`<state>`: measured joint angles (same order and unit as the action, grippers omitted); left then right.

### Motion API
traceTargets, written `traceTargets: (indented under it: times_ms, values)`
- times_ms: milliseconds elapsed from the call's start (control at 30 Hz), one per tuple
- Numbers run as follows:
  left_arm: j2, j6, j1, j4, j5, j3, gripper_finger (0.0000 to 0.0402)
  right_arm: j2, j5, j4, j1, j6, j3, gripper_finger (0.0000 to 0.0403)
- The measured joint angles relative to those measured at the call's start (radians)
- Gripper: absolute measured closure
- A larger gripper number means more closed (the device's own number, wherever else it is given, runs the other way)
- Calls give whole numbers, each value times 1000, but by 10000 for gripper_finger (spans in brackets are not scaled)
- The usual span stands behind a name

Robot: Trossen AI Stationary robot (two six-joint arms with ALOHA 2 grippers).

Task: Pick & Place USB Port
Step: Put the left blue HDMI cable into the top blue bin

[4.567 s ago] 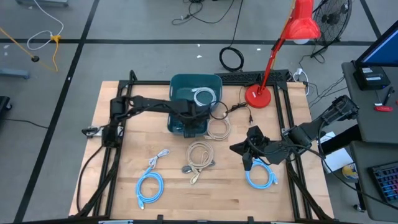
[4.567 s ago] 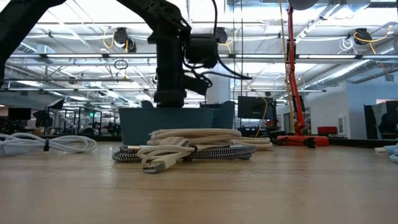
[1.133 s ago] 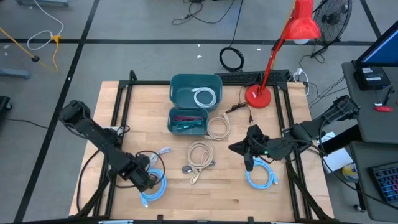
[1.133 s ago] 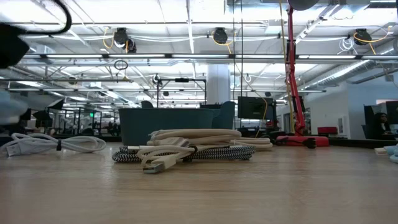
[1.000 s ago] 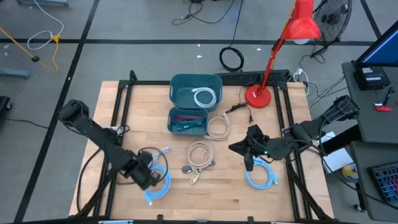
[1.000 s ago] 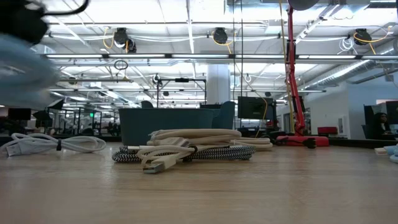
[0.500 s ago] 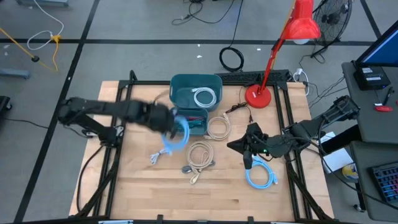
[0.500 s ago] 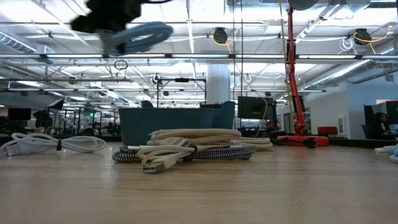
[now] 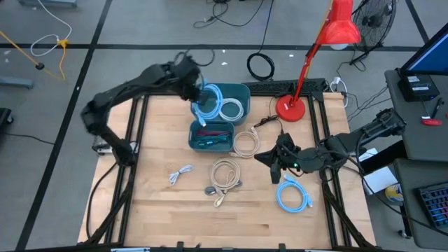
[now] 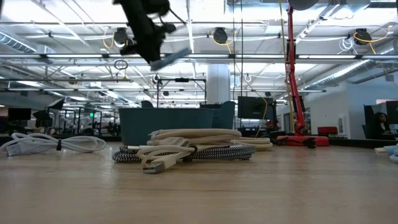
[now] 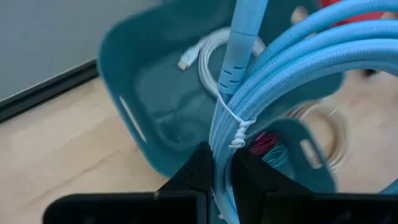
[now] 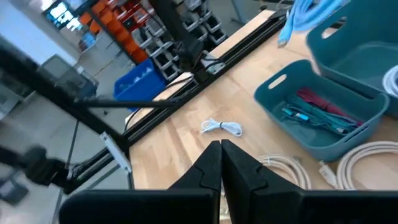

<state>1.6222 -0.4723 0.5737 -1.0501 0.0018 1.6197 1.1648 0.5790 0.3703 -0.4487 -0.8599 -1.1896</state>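
A light-blue coiled USB cable (image 9: 208, 106) hangs over the large teal bin (image 9: 238, 92) at the table's far middle, with my left gripper (image 9: 199, 96) shut on it. The low view shows that gripper (image 10: 148, 31) high up, the coil (image 10: 169, 58) beneath it. A white coiled cable (image 9: 229, 109) lies on the bin's floor. My right gripper (image 9: 276, 165) is shut on nothing and hovers at the right, above another light-blue coil (image 9: 292, 196) lying flat on the wood. My left gripper pinches the coil's bundled strands (image 11: 221, 152) between its two fingers (image 11: 200, 167), several strands together, just beside the white twist tie (image 11: 237, 129). The fingers slant down from above. The coil hangs below them, lifted clear, over the large bin.
A smaller teal bin (image 9: 211, 137) with red and teal cables sits just in front of the large one. Beige coils (image 9: 245, 144) (image 9: 225, 175) lie mid-table, and a small white cable (image 9: 180, 175) lies near left. A red lamp (image 9: 292, 106) stands far right. A black frame (image 9: 133, 133) edges the table.
My left gripper has swung from the table's near left, where the blue coil lay, up and toward the far edge to a spot over the large bin, turning as it went. It stayed shut on the coil, which went from the table top to hanging clear.
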Motion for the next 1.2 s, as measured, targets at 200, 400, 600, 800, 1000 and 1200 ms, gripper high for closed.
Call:
traceTargets:
  times_ms: [200,400,600,800,1000,1200]
  values:
    - [255,209,28,-43,60,195,369,0,5,0,55,-65,0,403]
    - [448,359,29,-107,-63,434,369,0,81,1,63,-87,0,403]
    - [489,408,40,-122,-111,475,369,0,79,1,63,-76,0,403]
    - [489,474,67,-171,-189,463,369,0,77,2,55,-68,0,403]
    - [488,561,83,-152,-204,463,369,0,99,3,39,-65,0,403]
    - [488,783,68,-151,-169,463,369,0,104,2,39,-70,0,403]
